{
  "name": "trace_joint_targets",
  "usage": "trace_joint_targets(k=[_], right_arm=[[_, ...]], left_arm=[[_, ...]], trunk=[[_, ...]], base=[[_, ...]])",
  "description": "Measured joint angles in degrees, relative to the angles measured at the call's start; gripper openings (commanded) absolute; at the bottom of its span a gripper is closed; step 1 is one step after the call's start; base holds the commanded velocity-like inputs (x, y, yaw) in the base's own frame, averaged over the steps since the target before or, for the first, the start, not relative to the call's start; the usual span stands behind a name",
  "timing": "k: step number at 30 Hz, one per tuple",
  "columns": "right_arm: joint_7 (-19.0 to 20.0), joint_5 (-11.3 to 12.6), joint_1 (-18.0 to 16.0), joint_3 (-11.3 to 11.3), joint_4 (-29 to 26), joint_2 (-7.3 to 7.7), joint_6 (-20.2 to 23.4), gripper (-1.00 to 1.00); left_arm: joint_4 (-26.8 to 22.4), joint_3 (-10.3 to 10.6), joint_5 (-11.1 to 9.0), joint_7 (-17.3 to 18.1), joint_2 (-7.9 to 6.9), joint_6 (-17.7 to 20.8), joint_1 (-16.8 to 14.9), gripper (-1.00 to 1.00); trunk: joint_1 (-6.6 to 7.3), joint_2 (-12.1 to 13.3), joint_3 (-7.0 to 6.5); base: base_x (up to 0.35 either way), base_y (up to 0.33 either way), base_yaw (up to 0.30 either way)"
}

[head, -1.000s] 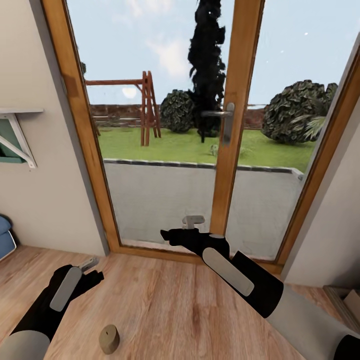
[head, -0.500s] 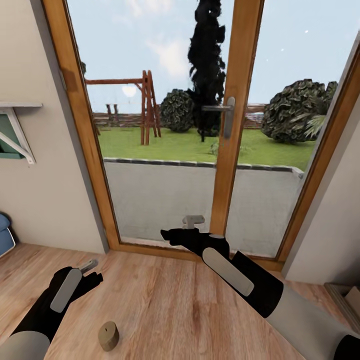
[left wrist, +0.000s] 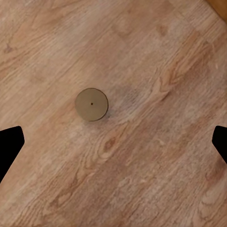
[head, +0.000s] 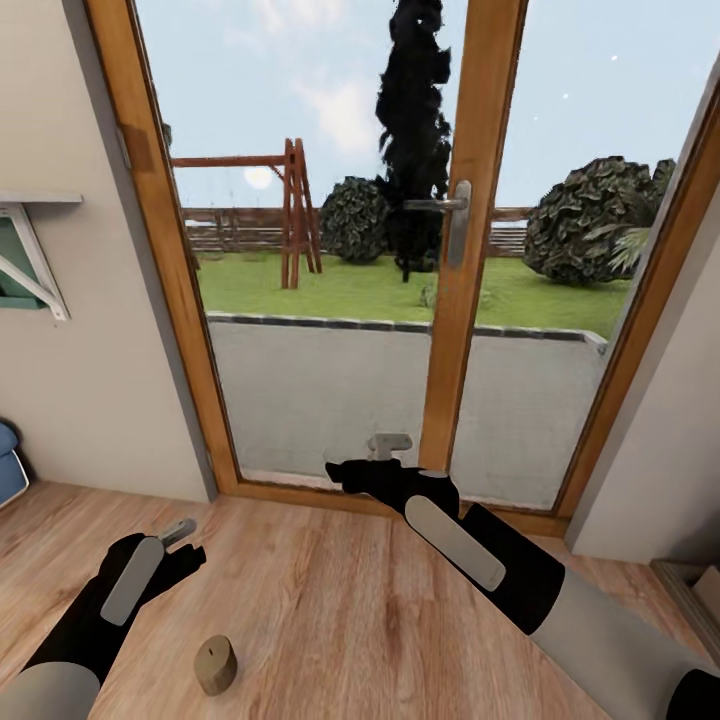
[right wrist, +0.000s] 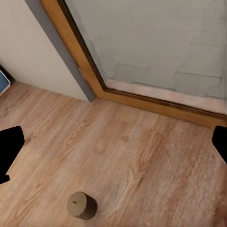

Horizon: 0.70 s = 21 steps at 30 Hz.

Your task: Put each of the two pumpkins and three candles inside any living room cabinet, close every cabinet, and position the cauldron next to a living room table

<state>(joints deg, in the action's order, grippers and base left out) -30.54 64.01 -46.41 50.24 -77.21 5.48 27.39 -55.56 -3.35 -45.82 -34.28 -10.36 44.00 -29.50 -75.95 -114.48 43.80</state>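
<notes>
One candle (head: pixel 215 664), a short tan cylinder, stands upright on the wooden floor near the bottom of the head view. My left gripper (head: pixel 185 543) hovers above and just beyond it, open and empty. The left wrist view looks straight down on the candle (left wrist: pixel 91 104), with the dark fingertips (left wrist: pixel 9 147) far apart at the frame's sides. My right gripper (head: pixel 365 458) is held out in front of the glass door, also open and empty. The right wrist view has the candle (right wrist: pixel 82 205) low on the floor, well away from its fingertips (right wrist: pixel 9 147).
A glass patio door with a wooden frame (head: pixel 455 300) and metal handle (head: pixel 455 225) stands straight ahead. A beige wall with a shelf bracket (head: pixel 30 260) is at left, above a blue object (head: pixel 8 465). A wooden-edged item (head: pixel 695 600) sits at the right edge.
The whole picture has shifted slightly upward, so the camera moved. The candle sits a little higher in the view. Both arms keep the same pose, grippers still open.
</notes>
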Motion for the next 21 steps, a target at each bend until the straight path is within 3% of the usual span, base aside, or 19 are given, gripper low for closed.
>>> trace_joint_targets(k=[21], right_arm=[[0.06, -0.11, 0.0, 0.04, 1.92, -0.07, -0.03, 1.0]], left_arm=[[0.0, 0.01, 0.01, 0.0, 0.08, -0.07, 0.0, 1.0]], trunk=[[-4.61, -8.42, 3.77]], base=[[0.0, 0.0, 0.0]])
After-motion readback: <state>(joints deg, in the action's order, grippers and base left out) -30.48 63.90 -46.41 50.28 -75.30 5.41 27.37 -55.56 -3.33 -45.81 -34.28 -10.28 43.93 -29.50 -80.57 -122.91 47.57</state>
